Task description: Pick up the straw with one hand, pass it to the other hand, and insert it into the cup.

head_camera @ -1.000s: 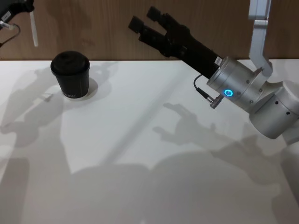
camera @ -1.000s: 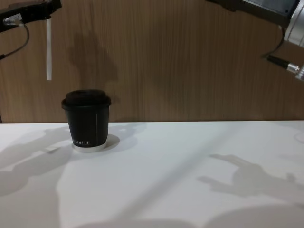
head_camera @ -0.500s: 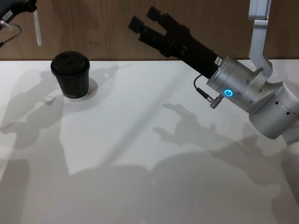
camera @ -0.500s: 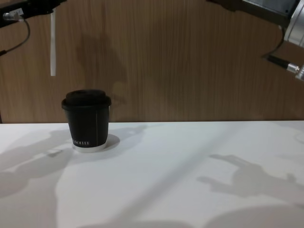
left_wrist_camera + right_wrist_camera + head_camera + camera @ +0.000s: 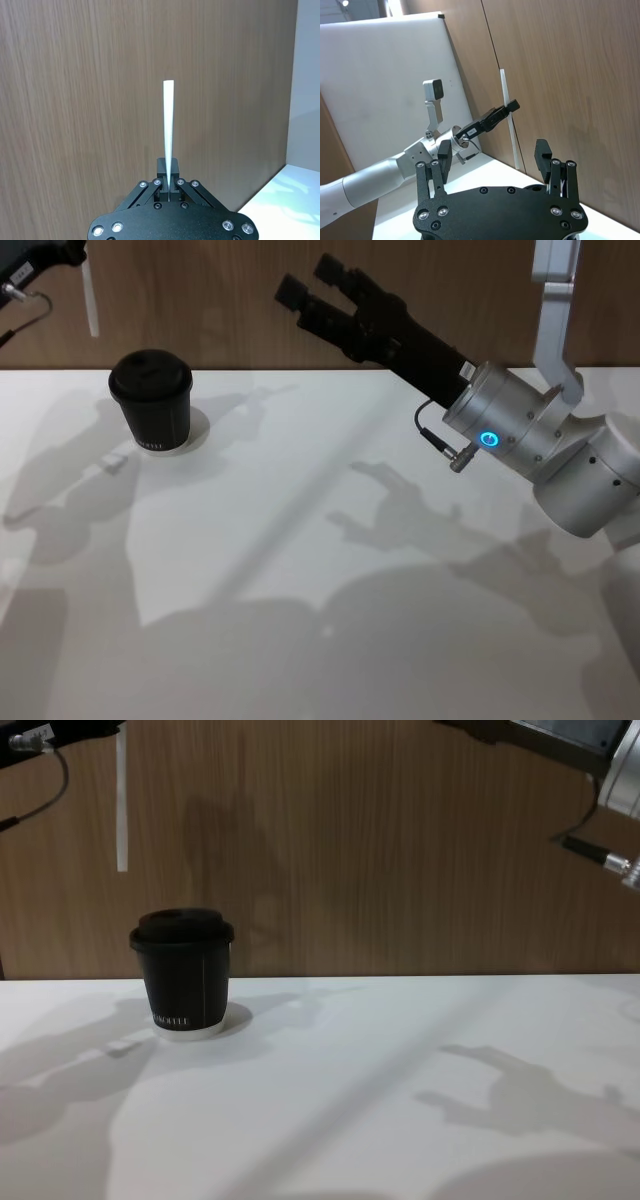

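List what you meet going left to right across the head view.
The left gripper at the top left corner, shut on the straw → that straw hanging down → cup → right gripper, open and raised.

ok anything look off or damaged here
Nothing stands out. The cup stands upright on the table with its lid on, no spill around it. The straw hangs straight and unbent from the left pincer, above and left of the cup. The right pincer is open in the air, holding nothing.

This is looking like a robotics lab: a white tabletop (image 5: 300,570) is standing against a wood-panelled wall (image 5: 400,840) beside a white partition (image 5: 380,75).
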You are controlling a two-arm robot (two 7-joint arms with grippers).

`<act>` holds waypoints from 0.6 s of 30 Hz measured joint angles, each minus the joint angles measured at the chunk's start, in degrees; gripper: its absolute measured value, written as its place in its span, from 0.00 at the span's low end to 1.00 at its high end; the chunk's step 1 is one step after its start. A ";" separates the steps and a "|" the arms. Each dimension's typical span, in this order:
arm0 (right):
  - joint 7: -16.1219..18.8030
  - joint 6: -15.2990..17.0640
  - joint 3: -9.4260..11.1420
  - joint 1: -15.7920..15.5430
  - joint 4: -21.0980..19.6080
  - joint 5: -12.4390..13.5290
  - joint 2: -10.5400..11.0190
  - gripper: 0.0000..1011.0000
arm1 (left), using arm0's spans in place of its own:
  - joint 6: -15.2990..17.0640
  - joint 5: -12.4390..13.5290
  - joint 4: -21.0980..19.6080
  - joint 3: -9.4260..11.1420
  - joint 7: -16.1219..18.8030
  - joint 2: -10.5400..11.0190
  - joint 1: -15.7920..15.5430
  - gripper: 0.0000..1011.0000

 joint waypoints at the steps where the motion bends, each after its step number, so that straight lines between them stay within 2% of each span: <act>1: 0.00 0.00 0.00 0.00 0.00 0.00 0.00 0.99 | 0.04 -0.02 -0.13 -0.01 0.00 0.01 0.07 0.01; 18: 0.00 0.00 0.00 0.00 0.00 0.00 0.00 0.99 | 0.78 -0.15 -1.84 0.13 0.42 -0.09 1.15 0.01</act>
